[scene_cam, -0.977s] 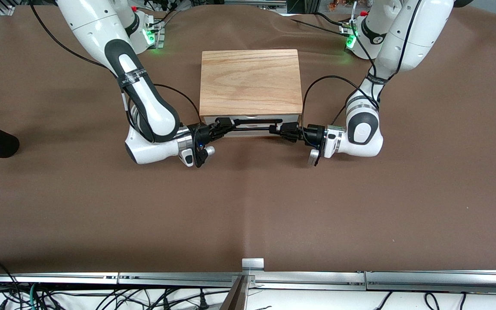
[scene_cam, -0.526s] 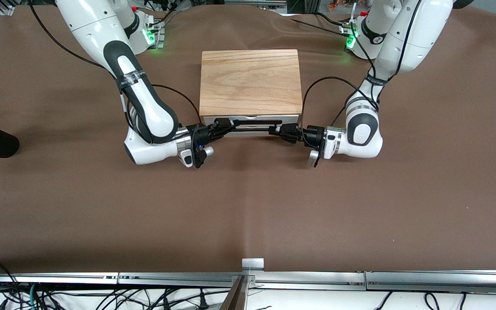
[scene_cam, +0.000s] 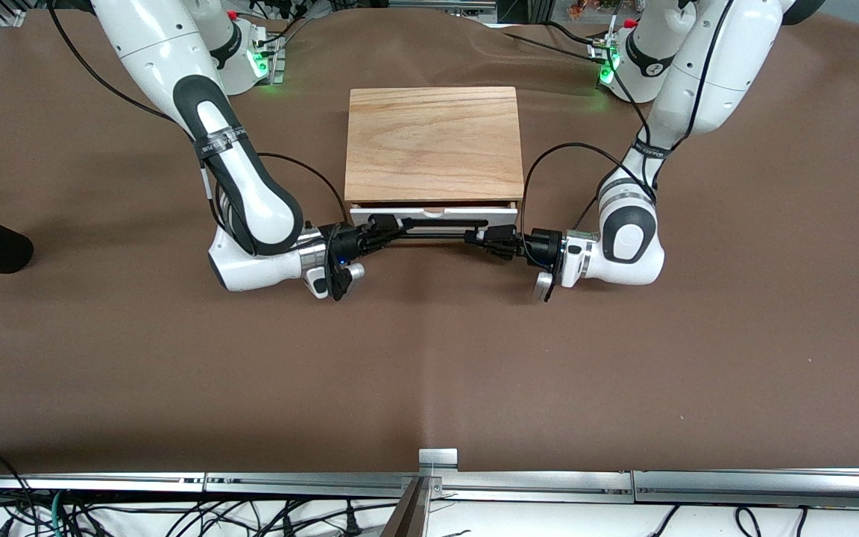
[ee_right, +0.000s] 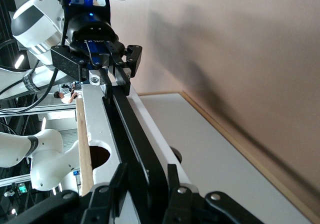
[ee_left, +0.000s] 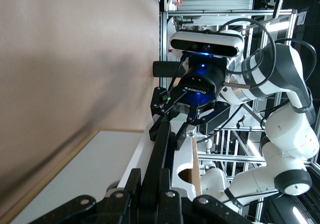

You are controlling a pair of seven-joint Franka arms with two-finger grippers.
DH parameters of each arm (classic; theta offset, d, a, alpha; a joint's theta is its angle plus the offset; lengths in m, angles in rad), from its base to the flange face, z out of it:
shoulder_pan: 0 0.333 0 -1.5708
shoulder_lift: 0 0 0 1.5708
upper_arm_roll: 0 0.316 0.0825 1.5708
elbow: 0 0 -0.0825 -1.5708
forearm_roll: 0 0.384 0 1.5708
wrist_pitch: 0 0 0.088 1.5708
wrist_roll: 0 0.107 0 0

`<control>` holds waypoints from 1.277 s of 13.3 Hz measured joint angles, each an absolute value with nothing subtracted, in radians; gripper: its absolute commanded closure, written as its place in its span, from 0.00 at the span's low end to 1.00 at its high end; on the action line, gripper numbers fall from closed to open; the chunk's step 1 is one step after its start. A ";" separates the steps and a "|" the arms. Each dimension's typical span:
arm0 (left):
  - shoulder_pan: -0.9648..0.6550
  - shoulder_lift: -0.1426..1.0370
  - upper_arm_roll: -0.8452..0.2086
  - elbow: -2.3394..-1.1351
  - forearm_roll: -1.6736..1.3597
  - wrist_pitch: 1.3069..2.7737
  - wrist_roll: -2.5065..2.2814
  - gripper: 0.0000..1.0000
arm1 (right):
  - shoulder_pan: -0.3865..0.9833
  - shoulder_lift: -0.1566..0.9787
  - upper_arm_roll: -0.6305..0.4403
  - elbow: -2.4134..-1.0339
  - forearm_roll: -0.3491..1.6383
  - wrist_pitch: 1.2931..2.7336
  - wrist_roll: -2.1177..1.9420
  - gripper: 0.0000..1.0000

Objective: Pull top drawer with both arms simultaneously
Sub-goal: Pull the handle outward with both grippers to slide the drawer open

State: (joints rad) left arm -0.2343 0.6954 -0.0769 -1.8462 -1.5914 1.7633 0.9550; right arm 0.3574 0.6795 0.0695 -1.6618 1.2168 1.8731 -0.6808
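On the bench (scene_cam: 429, 358) stands one oak box (scene_cam: 433, 142) midway between my two arms. Its top drawer (scene_cam: 433, 215) sits slightly pulled out toward the front camera, white front showing below the box top. One black bar handle (scene_cam: 437, 223) runs across that front. My right gripper (scene_cam: 379, 224) is clamped on the handle end toward the right arm; my left gripper (scene_cam: 483, 236) is pressed tight on the end toward the left arm. Two grippers, one handle.

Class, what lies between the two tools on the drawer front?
In the front view, only the black bar handle spans between the left tool and right tool.
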 measured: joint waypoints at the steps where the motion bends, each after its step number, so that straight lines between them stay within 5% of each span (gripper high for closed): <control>1: -0.234 0.707 -0.075 -1.825 -1.591 1.765 0.945 1.00 | 0.353 0.693 0.070 -1.641 1.218 1.871 -0.679 1.00; 17: -0.219 0.865 -0.066 -1.534 -1.561 1.780 0.784 1.00 | 0.288 0.873 0.065 -1.362 1.211 1.817 -0.593 1.00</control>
State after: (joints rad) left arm -0.2191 0.8652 -0.0660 -1.5341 -1.5610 1.7798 0.7843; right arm 0.2884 0.8734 0.0646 -1.3624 1.2106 1.8175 -0.5926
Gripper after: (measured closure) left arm 0.811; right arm 0.819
